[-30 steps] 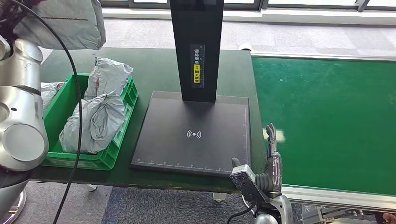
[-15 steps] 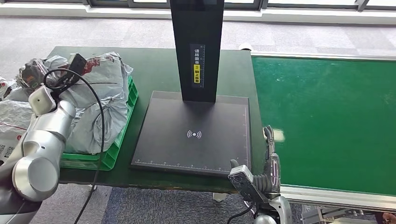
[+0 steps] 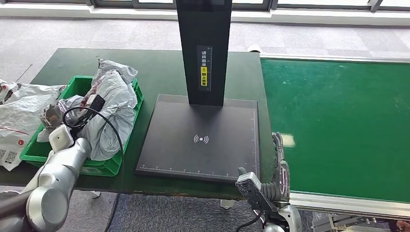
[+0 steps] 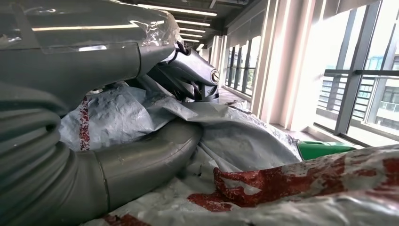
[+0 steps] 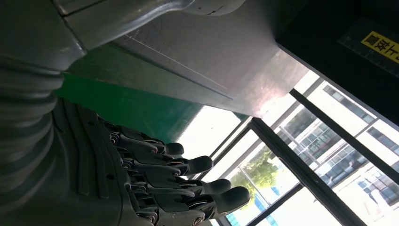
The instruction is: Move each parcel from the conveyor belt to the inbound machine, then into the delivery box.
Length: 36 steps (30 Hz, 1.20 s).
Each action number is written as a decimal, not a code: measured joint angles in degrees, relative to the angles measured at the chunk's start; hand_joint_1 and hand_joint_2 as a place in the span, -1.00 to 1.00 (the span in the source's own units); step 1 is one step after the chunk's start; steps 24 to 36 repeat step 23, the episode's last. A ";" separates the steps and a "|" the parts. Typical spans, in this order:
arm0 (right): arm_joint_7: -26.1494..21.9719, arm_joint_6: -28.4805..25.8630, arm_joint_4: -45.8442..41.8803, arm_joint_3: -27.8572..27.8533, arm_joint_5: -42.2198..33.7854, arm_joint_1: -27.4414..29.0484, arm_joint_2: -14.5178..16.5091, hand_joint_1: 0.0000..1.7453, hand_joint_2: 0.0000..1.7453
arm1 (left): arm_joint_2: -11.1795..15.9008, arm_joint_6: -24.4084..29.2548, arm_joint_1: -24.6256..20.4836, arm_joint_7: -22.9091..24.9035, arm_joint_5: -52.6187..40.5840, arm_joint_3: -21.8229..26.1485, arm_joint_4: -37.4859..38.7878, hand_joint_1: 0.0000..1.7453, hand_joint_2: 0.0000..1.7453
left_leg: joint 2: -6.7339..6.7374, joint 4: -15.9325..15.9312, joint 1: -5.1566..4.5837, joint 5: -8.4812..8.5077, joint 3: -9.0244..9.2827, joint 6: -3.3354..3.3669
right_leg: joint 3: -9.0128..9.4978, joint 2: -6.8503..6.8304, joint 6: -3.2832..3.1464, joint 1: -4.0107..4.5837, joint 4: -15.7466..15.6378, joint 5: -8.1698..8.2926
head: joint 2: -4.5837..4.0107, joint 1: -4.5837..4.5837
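**A:** What surrounds you?

**B:** Grey carpet runs to a window wall, and in front of me stands a dark green table (image 3: 159,67). Everything I name is placed from the inbound machine (image 3: 200,137), the black plate with its upright post in the middle of that table. The conveyor belt (image 3: 338,125) butts against its right side and carries no parcel that I can see.

**A:** And the delivery box?

**B:** The green delivery box (image 3: 123,140) sits just left of the machine, heaped with grey parcels. My left hand (image 4: 141,155) is down in that heap, thumb lying against the top parcel (image 3: 113,104). I judge I'm setting it down there, since the box is where parcels finish. Whether my fingers grip it or lie loose, I cannot tell; the plastic hides them.

**A:** Your other hand?

**B:** My right hand (image 3: 279,162) hangs at the machine's near right corner, beside the belt, fingers straight, side by side, holding nothing. I judge it waits there for the next pick.

**A:** Anything in the way?

**B:** My wrist cable (image 3: 104,123) loops over the heap and could snag. A white bag (image 3: 19,111) lies beyond the box.
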 joint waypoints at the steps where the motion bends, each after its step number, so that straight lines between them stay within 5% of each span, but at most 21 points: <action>1: 0.02 0.05 0.00 0.00 0.00 0.00 0.00 -1.00 1.00 | 0.02 0.03 0.19 -0.17 0.04 0.06 -0.02 1.00 1.00 | -0.01 0.00 0.00 0.00 0.00 0.00 | 0.00 -0.01 0.00 0.00 0.00 0.00 | 0.00 0.00; 9: 0.04 0.17 0.00 0.00 0.01 0.00 0.00 -1.00 1.00 | 0.07 0.03 0.80 -0.34 0.06 0.78 -0.08 1.00 1.00 | -0.01 0.00 0.00 0.00 0.00 0.00 | 0.00 0.00 0.00 0.01 0.00 0.00 | 0.00 0.00; 11: 0.04 0.17 0.00 0.00 0.01 0.00 0.00 -1.00 1.00 | 0.07 0.04 0.83 -0.34 0.06 0.89 -0.08 0.14 1.00 | -0.01 0.00 0.00 0.00 0.00 0.00 | 0.00 0.00 0.00 0.01 0.00 0.00 | 0.00 0.00; 13: 0.04 0.17 0.00 0.00 0.01 0.00 0.00 -1.00 1.00 | 0.06 0.13 0.87 -0.37 0.06 0.96 -0.09 -0.86 0.00 | -0.01 0.00 0.00 0.00 0.00 0.00 | 0.00 0.00 0.00 0.00 0.00 0.00 | 0.00 0.00; 14: 0.04 0.17 0.00 0.00 0.01 0.00 0.00 -1.00 1.00 | 0.05 0.23 0.92 -0.47 0.06 1.01 -0.18 -1.00 -0.50 | -0.01 0.00 0.00 0.00 0.01 0.00 | 0.00 0.00 0.00 0.00 0.00 0.00 | 0.00 0.00; 15: 0.04 0.17 0.00 0.00 0.02 0.00 0.00 -1.00 1.00 | 0.02 0.34 1.01 -0.81 0.19 1.14 -0.43 -1.00 -1.00 | -0.01 0.00 0.00 0.00 0.01 0.00 | -0.01 0.00 0.00 0.01 0.00 0.00 | 0.00 0.00; 18: 0.06 0.00 -0.05 0.00 0.09 0.08 0.00 -1.00 1.00 | -0.61 0.49 1.44 -5.44 3.42 2.83 -3.12 -1.00 -1.00 | 0.00 0.01 0.01 0.01 0.00 -0.01 | -0.04 0.00 0.00 0.01 0.00 0.00 | 0.00 0.00; 23: -1.37 -1.29 -0.42 0.00 -1.26 0.61 0.00 -1.00 1.00 | -3.12 0.56 1.33 -24.01 22.11 9.69 -8.84 -1.00 -1.00 | 0.05 0.01 -0.01 0.01 0.00 -0.01 | -0.04 0.04 0.00 0.01 0.00 0.01 | 0.00 -0.01; 36: -1.37 -1.29 -0.42 0.00 -1.26 0.61 0.00 -1.00 1.00 | -3.12 0.56 1.33 -24.01 22.11 9.69 -8.84 -1.00 -1.00 | 0.05 0.01 -0.01 0.01 0.00 -0.01 | -0.04 0.04 0.00 0.01 0.00 0.01 | 0.00 -0.01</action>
